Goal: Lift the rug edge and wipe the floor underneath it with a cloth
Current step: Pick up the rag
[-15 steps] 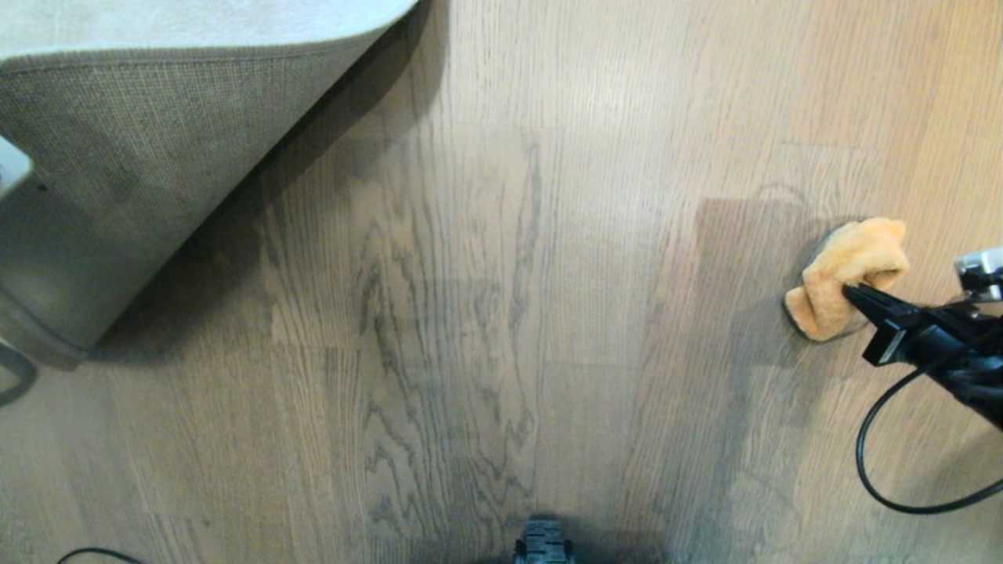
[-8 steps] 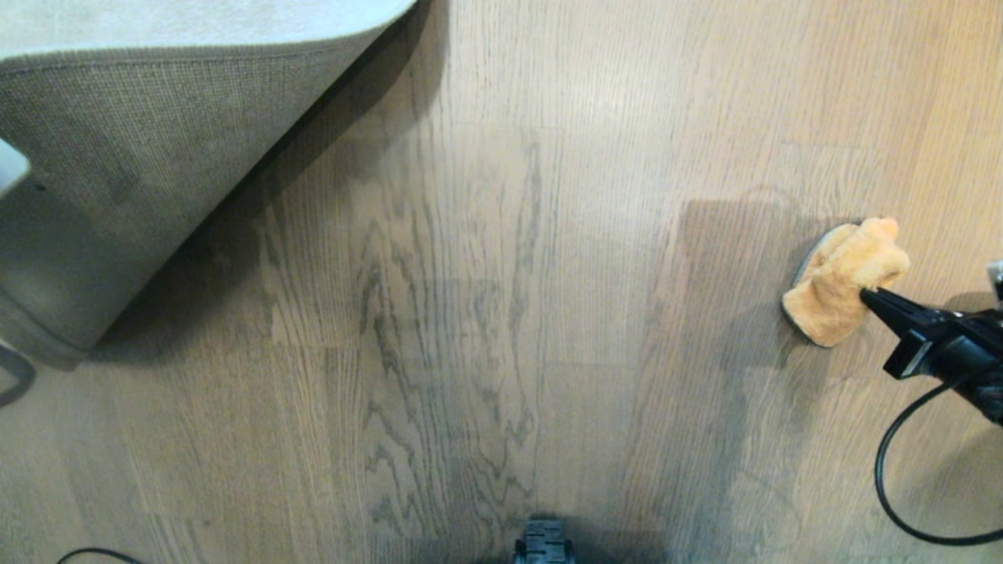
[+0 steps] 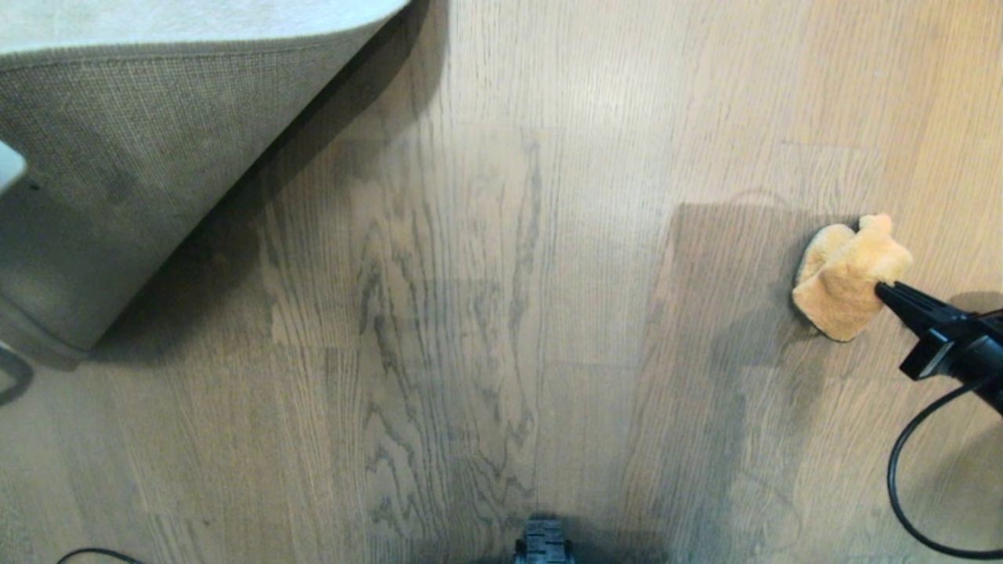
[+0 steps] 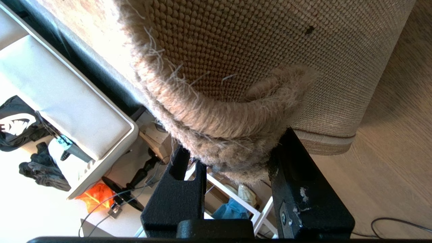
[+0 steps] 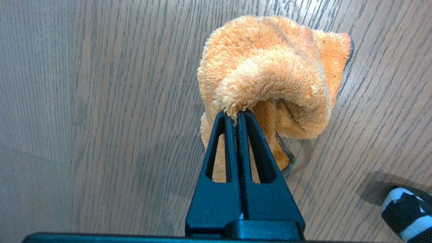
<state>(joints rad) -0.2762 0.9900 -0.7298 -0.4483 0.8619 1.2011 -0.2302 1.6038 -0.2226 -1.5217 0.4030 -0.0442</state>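
Fingers of the right gripper [image 3: 885, 287] pinched the orange cloth [image 3: 846, 278] at far right, well apart from floor [image 3: 235, 258] beneath the left-gripper-clamped [image 4: 236, 165] rug edge [image 3: 141, 188].

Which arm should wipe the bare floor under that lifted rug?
The right: its tool already pinches the fluffy orange cloth on the wood-grain floor. The left tool holds up the beige rug edge.

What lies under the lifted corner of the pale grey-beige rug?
Under the lifted rug corner, only shadowed grey-brown wood-grain plank floor shows; the floor farther beneath the rug is covered.
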